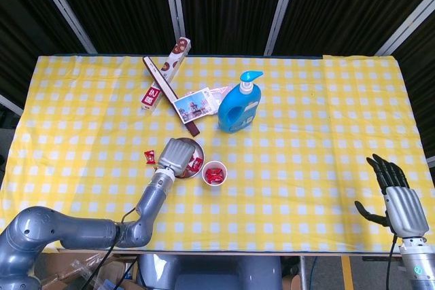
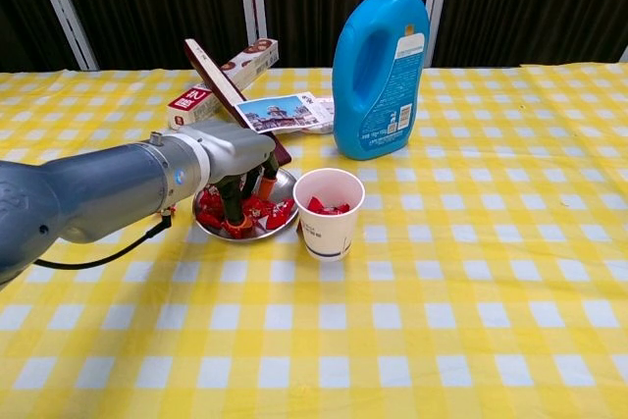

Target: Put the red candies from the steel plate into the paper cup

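- The table (image 1: 306,134), under its yellow checked cloth, is carrying everything I am working with.
- The blue pump bottle (image 2: 379,66) is standing upright behind the cup; its contents are not showing.
- My left hand (image 1: 175,155) is reaching down into the steel plate (image 2: 285,181), fingers (image 2: 233,205) pointing into the red candies (image 2: 278,214). I cannot tell whether it is pinching one, since the palm is covering the fingertips from above.
- My right hand (image 1: 399,203) is hanging near the table's front right corner, fingers spread, holding nothing.
- The flat snack boxes (image 1: 165,73) and a picture card (image 1: 194,104) are lying behind the plate.
- The paper cup (image 2: 329,212) is standing just beside the plate, a few red candies showing inside.
- One stray candy (image 1: 149,157) is lying on the cloth left of the plate.
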You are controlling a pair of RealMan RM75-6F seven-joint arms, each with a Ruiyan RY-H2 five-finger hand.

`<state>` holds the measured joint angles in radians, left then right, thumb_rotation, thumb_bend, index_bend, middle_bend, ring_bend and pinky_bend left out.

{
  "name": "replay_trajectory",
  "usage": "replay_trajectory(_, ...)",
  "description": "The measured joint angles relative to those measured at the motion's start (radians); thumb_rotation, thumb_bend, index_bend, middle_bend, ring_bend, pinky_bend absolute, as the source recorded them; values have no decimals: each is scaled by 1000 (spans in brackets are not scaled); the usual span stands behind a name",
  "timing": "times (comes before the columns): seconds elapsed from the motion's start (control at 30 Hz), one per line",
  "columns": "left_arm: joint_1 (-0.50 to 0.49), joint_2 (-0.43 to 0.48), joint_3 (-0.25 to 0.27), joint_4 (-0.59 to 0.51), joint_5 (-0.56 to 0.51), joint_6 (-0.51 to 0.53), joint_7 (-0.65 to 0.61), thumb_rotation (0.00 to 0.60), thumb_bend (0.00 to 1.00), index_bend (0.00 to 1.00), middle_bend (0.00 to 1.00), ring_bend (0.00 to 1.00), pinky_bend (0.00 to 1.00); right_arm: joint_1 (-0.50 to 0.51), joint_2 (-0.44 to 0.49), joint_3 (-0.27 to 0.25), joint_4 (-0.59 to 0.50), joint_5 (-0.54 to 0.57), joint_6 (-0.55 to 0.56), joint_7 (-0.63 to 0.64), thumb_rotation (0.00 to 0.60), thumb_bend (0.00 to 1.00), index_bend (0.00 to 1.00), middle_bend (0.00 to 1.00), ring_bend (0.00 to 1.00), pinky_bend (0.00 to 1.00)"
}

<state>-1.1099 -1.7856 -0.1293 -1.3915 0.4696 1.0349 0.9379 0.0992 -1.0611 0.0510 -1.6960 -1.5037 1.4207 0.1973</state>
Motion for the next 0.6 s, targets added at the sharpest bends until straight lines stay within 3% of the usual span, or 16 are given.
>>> replay_trajectory(0.27,15,25,-3,-29,35,19,-9,600,431,522,599,857,911,0,1,2,-2,4,0,4,600,335,0,0,0,0)
replay_trajectory(0.6,24,131,-41,-185,83,75,-10,600,431,523,599,857,911,0,-2,3,-1,2,2,0,600,335,0,0,0,0)
